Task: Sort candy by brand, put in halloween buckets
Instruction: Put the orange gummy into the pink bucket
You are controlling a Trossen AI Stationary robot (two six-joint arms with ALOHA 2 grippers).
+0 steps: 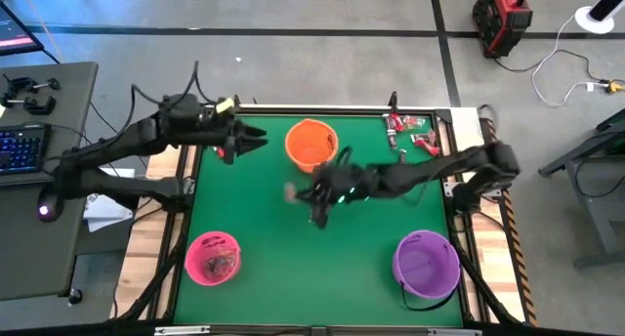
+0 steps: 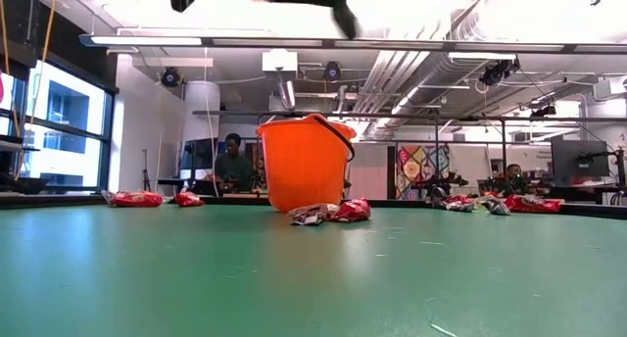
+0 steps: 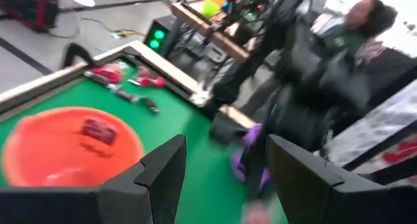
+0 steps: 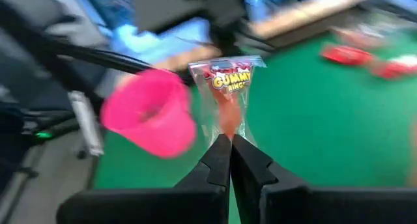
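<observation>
The green table [image 1: 293, 268] carried three buckets: the orange bucket [image 1: 312, 144] at the far middle, the pink bucket [image 1: 213, 257] at the near left and the purple bucket [image 1: 426, 259] at the near right. The right arm reached across the middle, its right gripper [image 1: 314, 195] lifted above the table just in front of the orange bucket, fingers pressed together on a clear gummy-ring packet [image 4: 228, 87]. This looked like the carrying step, and the next move probably called for swinging the packet over the bucket that matched its brand, then letting go. The left gripper [image 1: 256, 139] was moving beside the orange bucket with its fingers spread and empty. Only the right wrist view showed the packet's label; only the left wrist view showed a red candy [image 3: 98, 129] already inside the orange bucket, and the low view showed two loose pieces [image 2: 331, 213] lying at its foot.
</observation>
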